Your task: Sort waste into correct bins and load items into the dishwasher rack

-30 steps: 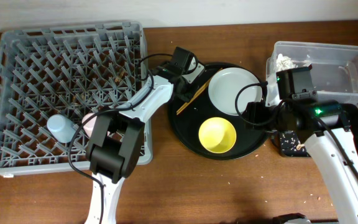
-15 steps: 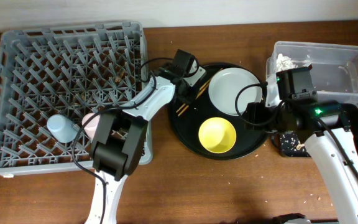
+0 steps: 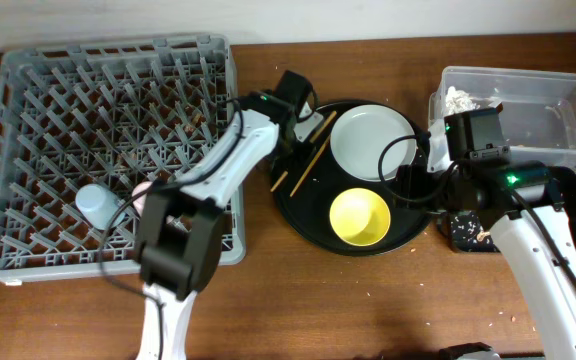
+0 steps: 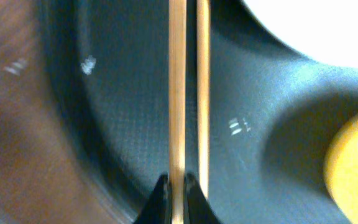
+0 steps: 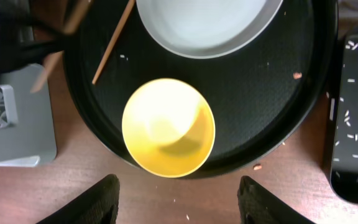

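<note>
My left gripper (image 4: pixel 177 182) is shut on one wooden chopstick (image 4: pixel 176 93) over the left side of the round black tray (image 3: pixel 408 235). The second chopstick (image 4: pixel 203 93) lies just beside it on the tray. From overhead the left gripper (image 3: pixel 290 108) is at the tray's far left rim. The white plate (image 3: pixel 368 142) and yellow bowl (image 3: pixel 360 217) sit on this tray. My right gripper (image 5: pixel 179 186) is open and empty, above the right side of the round tray. The light-blue cup (image 3: pixel 98 205) and pink cup (image 3: pixel 146 198) lie in the grey rack (image 3: pixel 28 90).
The clear tub (image 3: pixel 538 85) at the far right holds white tissue (image 3: pixel 458 98). The shallow black tray (image 5: pixel 356 124) with crumbs sits beside the round tray, under my right arm. A few crumbs lie on the round tray and the table.
The held chopstick's lower end has swung left over the round tray's rim, apart from the other chopstick. The plate and bowl have shifted slightly. The right arm has not moved.
</note>
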You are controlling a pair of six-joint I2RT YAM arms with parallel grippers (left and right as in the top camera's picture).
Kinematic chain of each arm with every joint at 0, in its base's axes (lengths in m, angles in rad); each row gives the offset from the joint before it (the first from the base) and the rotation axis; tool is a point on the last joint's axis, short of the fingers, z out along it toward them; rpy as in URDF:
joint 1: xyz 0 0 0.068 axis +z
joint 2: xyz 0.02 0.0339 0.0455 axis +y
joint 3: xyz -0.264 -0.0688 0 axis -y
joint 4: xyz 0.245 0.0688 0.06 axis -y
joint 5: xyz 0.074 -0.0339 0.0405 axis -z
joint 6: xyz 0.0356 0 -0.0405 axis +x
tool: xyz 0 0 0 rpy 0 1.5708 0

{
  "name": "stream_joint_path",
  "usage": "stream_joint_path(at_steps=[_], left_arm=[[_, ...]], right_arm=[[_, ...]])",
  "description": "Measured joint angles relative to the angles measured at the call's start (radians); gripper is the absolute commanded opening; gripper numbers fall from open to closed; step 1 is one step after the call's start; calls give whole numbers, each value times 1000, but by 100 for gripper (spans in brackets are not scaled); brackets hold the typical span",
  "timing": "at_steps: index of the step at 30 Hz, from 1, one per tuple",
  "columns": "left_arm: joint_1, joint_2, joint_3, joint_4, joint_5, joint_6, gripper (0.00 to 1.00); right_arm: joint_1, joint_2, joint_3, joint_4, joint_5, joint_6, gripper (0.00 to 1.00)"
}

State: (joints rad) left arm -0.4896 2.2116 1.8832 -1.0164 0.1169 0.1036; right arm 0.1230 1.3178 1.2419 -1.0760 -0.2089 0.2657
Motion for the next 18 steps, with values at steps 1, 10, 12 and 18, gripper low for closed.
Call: stream_joint_path(at_steps=[1,10,12,18], left_arm=[[7,-90,8,-56,-21,-43,0],[256,-135,-74,-89,-227,-413,6],[249,-132,-73,-75,-213,-365,41],[233,-193,-23,-130,-41,-337,57]], right_arm=[[0,0,0,-2,0,0,62],[0,0,0,9,0,0,62],[0,0,0,9,0,0,62],[0,0,0,10,0,0,63]])
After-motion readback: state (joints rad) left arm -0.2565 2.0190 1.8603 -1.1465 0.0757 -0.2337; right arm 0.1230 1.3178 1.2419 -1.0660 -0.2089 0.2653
